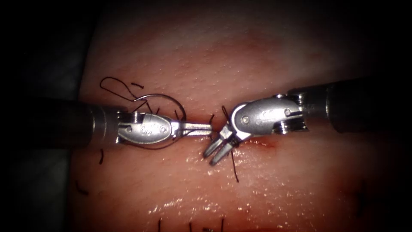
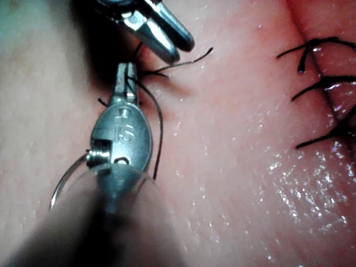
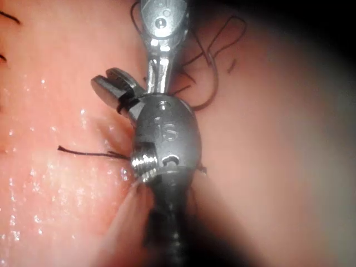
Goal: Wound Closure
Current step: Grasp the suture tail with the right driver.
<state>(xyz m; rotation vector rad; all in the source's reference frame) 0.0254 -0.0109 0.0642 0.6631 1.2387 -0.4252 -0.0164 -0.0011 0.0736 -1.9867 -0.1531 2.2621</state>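
My left tool (image 1: 206,129) lies flat with its jaws pressed together; they seem to pinch the dark thread (image 1: 234,165) near the knot, though I can't be sure. The thin curved steel needle (image 1: 165,99) arcs just behind its wrist, lying free on the tissue (image 1: 257,56), held by neither tool. My right tool (image 1: 216,154) points down beside the left tips, jaws slightly apart, holding nothing. The tissue glistens, wet and pale.

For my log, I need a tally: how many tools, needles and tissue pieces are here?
Tools: 2, left tool shut on thread, right tool open, empty
Needle: 1, free on the tissue
Tissue: 1
Total: 4
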